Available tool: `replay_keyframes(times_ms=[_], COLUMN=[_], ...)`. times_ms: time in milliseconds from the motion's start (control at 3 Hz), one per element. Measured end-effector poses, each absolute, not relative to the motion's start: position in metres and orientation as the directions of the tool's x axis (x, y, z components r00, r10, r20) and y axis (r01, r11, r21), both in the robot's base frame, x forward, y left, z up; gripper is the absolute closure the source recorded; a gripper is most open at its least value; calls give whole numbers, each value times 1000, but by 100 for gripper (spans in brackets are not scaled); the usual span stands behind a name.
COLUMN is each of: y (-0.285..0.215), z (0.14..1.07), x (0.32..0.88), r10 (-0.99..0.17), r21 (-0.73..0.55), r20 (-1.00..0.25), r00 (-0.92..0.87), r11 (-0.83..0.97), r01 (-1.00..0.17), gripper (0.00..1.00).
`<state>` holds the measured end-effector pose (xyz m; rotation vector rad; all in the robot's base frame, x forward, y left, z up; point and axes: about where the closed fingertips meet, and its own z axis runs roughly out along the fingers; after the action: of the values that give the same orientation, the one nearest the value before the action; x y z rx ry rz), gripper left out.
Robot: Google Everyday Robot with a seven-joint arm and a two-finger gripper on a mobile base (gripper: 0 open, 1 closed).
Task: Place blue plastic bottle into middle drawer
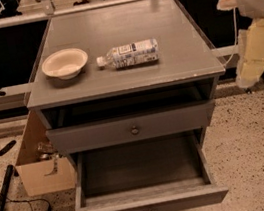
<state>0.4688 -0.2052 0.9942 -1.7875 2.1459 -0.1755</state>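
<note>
The hand (253,58) hangs by the right edge beside the bench (108,25), its arm cut off by the frame (top and right alike). The open space above the upper drawer (131,128) is lost in shadow. The label print on the blue plastic bottle (130,54) is too small to read. A cardboard box (37,170) sits half hidden behind the bench.

Speckled floor (262,155) spread around the grey cabinet (202,72); a cardboard box (40,174) stood against one side, and my gripper (257,52) hung off the other.
</note>
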Motion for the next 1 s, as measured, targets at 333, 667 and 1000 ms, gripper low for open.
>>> replay_keyframes(times_ms=[333,667,1000], y=[-193,-189,-186], z=[1012,1031,1043], x=[517,573,615], r10=[-965,-906,-784], r21=[-366,-392,-364], r20=[-244,-417,-618], r00=[-98,-77,-62], r11=[185,255,355], r01=[-912,-884,-861], gripper=[0,0,0])
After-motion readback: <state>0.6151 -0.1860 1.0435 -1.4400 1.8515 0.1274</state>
